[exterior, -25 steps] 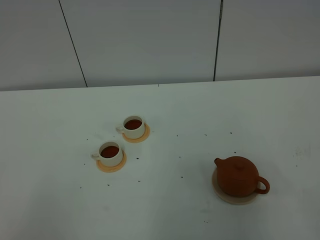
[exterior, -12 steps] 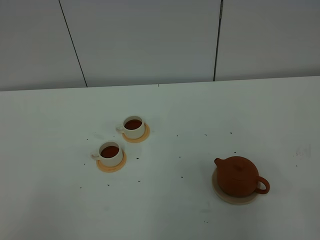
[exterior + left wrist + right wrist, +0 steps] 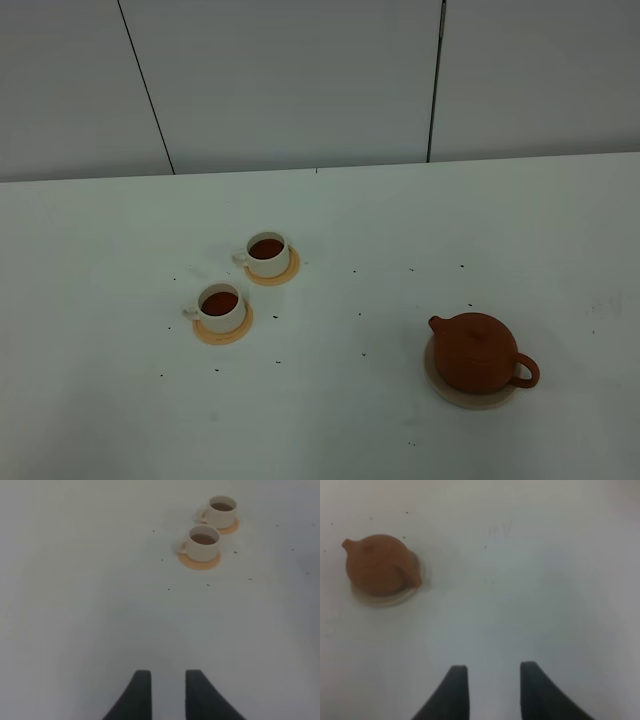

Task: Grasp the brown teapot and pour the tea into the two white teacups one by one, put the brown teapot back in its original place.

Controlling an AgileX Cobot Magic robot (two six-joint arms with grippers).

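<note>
Clay teapot (image 3: 478, 352), reddish-brown, sits upright on the pale tan coaster (image 3: 437, 385), so the pot is the landmark for everything below. Both white teacups sit well apart from the pot on the side its spout points to, each on its own orange coaster: near cup (image 3: 221, 305) and far cup (image 3: 268, 254), both showing dark tea (image 3: 220, 302) inside, so by my read pouring is done and the pot is back home. Handling guess: pot is rigid, fairly heavy for its size, brittle, smooth-surfaced, lid loose on top (could slide if tipped hard); best hold is the loop handle (image 3: 524, 373), opposite the spout. Left gripper (image 3: 167, 681) has its jaws apart with nothing between them, over bare table (image 3: 400, 230) with the cups ahead of it. Right gripper (image 3: 492, 677) also has its jaws parted, empty, well clear of the pot. Neither arm shows in the high view. Hard to make out: right wrist view is blurry, lid seam and knob unreadable, handle foreshortened; how much tea remains in the pot is hidden; small dark specks (image 3: 363, 353) on the table between pot and cups, can't tell what they are
</note>
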